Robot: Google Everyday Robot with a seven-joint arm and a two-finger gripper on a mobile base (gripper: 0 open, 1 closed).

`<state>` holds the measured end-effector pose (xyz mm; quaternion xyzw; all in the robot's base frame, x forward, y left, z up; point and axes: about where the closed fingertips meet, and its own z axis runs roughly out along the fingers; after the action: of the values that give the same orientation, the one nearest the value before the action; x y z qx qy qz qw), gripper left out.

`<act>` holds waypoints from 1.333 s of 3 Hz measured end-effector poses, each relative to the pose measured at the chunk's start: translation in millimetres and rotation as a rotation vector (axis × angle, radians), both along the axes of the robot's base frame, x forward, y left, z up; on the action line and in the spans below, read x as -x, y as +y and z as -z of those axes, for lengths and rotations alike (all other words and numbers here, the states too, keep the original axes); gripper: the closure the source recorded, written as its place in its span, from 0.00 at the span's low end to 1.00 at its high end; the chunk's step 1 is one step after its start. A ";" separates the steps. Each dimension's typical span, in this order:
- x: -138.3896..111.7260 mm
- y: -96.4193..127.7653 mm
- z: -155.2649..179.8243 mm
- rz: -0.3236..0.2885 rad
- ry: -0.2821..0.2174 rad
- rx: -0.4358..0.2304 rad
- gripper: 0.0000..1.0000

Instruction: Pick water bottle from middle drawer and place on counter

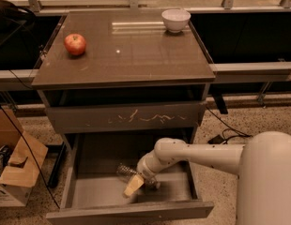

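Grey-brown counter (pixel 136 62); gripper (pixel 133 188) in middle drawer (pixel 96 191)

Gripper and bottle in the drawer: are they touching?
Cannot tell. The camera view shows the gripper low in the drawer, overlapping the bottle, so neither contact nor a gap shows plainly.

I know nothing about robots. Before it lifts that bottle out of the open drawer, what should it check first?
1. Middle drawer pulled open: ok.
2. Water bottle lying on its side on the drawer floor: ok.
3. Claw down inside the drawer, right at the bottle: ok.
4. Claw actually holding the bottle: not yet.
5. Bare space on the counter between the apple and the white bowl: ok.
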<state>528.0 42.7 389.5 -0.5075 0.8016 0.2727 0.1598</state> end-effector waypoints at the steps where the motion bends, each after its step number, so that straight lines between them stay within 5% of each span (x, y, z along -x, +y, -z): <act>1: -4.2 1.3 33.5 0.041 0.047 -0.002 0.17; 3: -4.4 1.3 23.4 0.041 0.047 -0.002 0.64; 4: -1.9 -10.0 -6.3 0.088 0.000 -0.006 0.87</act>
<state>529.8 32.7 395.8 -0.4711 0.8223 0.2680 0.1732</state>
